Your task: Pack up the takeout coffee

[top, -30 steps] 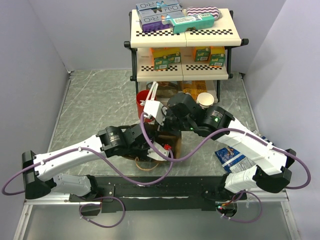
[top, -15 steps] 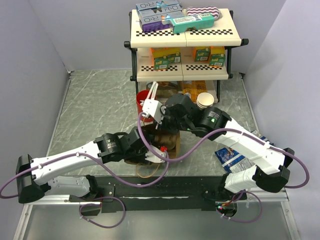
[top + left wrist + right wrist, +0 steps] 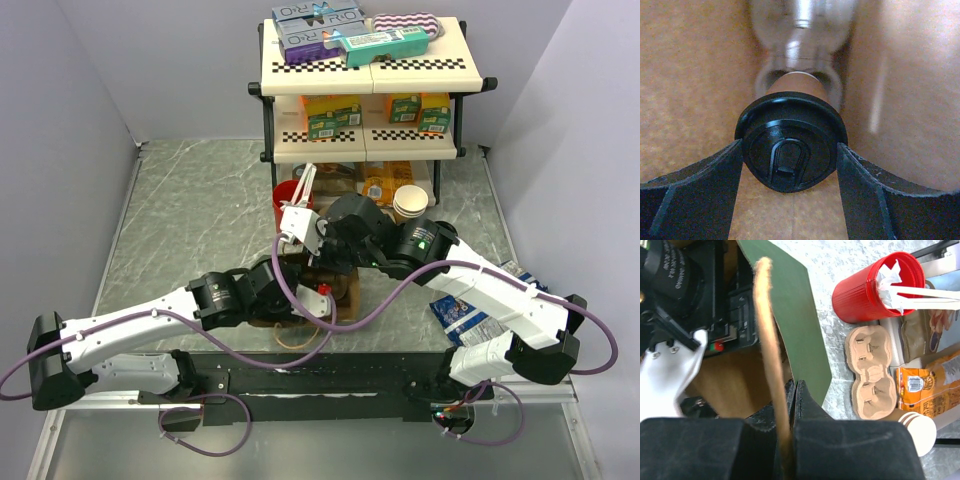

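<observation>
Overhead view: both arms meet over a brown paper bag (image 3: 345,290) that stands near the middle of the tabletop (image 3: 190,200), somewhat toward the near edge. The left arm enters the bag from the near-left; the right arm arches over it from the near-right.

Left wrist view: the left end effector (image 3: 790,167) is clamped on the coffee (image 3: 790,150). One finger (image 3: 695,200) touches the left side of the black lid and the other touches the right side. The lid faces the camera, with the brown cup body visible just behind it. Brown paper walls enclose the cup on both sides, so the coffee is inside the bag. Whether its base rests on the bag floor cannot be told. A pale blurred form lies beyond the cup and cannot be identified.

Right wrist view: the right end effector (image 3: 792,405) is pinched closed on the bag's upper rim, the paper edge running up from between its fingers. A green panel of the bag lies just beside that rim.

Toward the far edge stand a red cup (image 3: 875,290) of stirrers, a pulp carrier (image 3: 872,372), an orange packet (image 3: 925,382) and stacked pale cups (image 3: 917,432), all in front of the rack (image 3: 365,110) except the orange packet, which lies on its lowest level. A blue packet (image 3: 462,315) lies near the right edge.
</observation>
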Robot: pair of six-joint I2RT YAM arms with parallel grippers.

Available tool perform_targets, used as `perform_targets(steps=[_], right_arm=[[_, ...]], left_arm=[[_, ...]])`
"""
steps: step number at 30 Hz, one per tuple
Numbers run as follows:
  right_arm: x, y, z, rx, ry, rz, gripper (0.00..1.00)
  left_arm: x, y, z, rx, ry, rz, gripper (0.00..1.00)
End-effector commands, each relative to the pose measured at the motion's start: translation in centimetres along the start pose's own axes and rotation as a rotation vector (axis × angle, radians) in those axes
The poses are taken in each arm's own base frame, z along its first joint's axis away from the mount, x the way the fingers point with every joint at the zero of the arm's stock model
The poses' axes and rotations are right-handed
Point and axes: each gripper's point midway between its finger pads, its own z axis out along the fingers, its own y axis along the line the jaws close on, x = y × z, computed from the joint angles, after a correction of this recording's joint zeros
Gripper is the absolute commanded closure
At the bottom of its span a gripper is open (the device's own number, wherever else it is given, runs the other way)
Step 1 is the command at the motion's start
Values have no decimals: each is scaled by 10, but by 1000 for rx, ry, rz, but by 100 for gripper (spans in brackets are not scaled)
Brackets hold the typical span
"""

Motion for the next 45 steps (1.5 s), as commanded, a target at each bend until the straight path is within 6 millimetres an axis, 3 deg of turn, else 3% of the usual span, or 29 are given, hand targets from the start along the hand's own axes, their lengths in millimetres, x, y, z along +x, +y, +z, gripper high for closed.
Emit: perform_targets(steps=[1, 6, 14, 29, 38, 45], right_arm=[[-11, -1, -15, 12, -54, 45, 100], [-10, -3, -16, 34, -59, 67, 100], [-16, -17, -17, 86, -76, 67, 100], [-20, -5, -11, 19, -79, 59, 100], [-22, 9, -11, -56, -82, 85, 100], [-23, 21, -12, -122, -84, 110, 100]], left_arm=[[-3, 31, -8, -120, -6, -74, 99], [2, 39, -12, -158, -13, -85, 99], [21, 22, -2, -157, 13, -73, 99], [42, 19, 6, -229, 15, -61, 99], [35, 40, 5, -262, 14, -87, 99], [38, 40, 14, -206, 41, -89, 99]])
